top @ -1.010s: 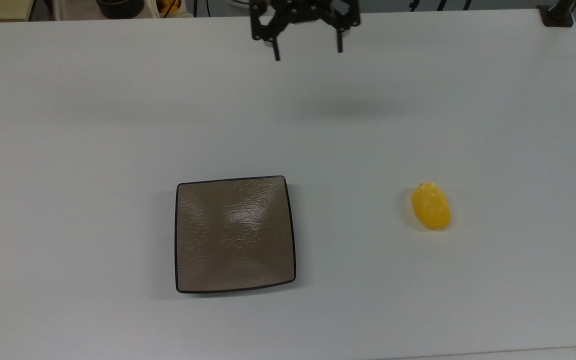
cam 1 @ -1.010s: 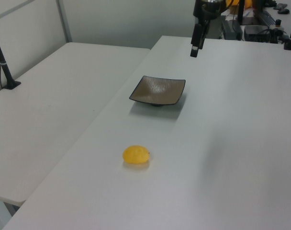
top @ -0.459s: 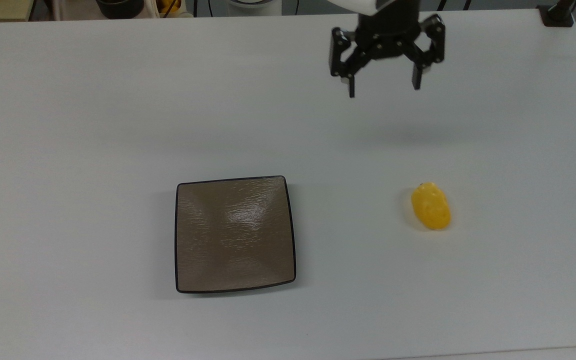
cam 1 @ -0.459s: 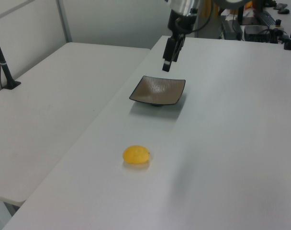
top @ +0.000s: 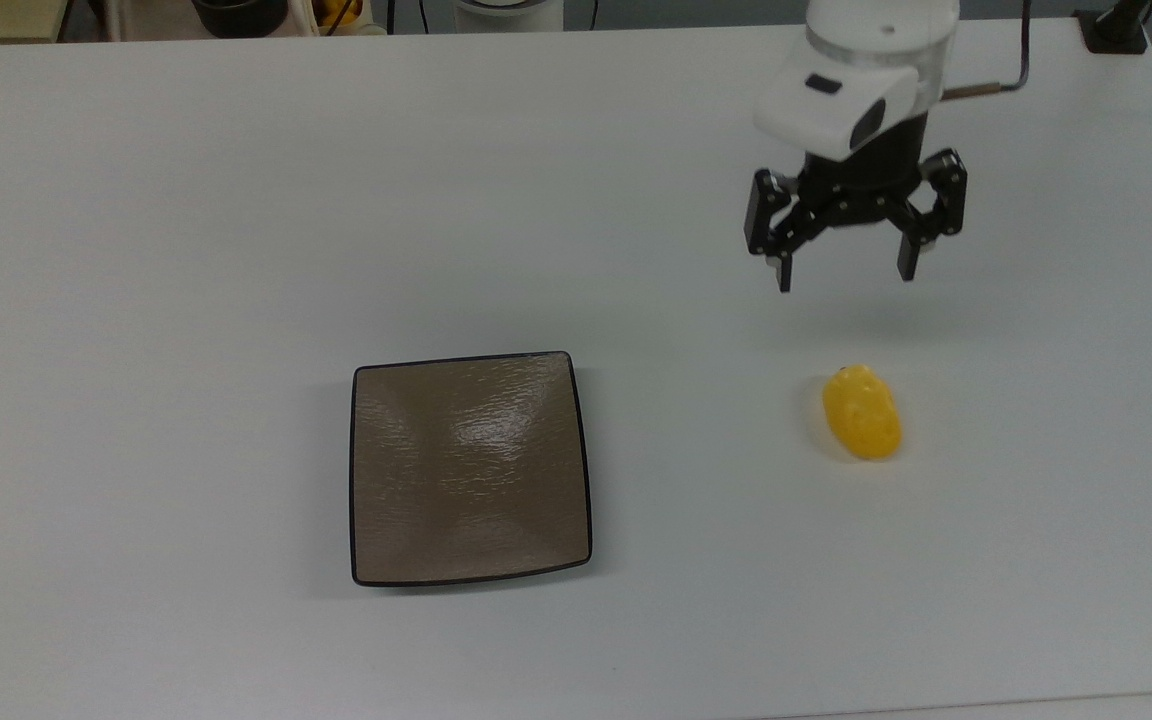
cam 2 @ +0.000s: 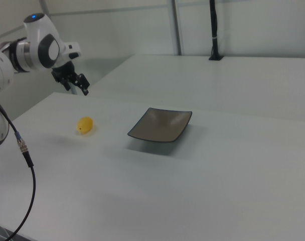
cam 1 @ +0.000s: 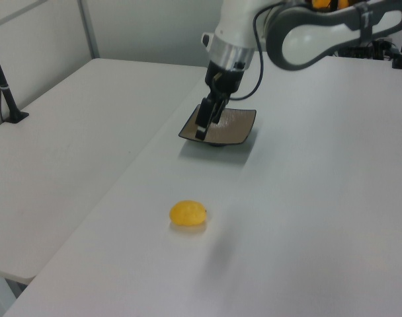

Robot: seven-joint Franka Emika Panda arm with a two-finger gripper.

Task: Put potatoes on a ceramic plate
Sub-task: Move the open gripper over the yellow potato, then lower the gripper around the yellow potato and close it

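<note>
While the bright yellow, lumpy oval potato (top: 862, 412) lies on the white surface (top: 186, 230), well apart from the square glossy taupe-brown ceramic plate (top: 469, 468), the spread black gripper (top: 848, 272) should be centred overhead, then lowered astride its narrow width.

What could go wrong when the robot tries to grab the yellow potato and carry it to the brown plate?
1. The potato is smooth and rounded, lying loose on the table. The open pincer hangs above it, a bit off to one side, so a badly centred squeeze might make it roll or squirt away.
2. The plate sits well apart from the potato, so a weak grip could drop it on the way.
3. The plate looks glossy and dips in the middle; the potato might roll after release.
</note>
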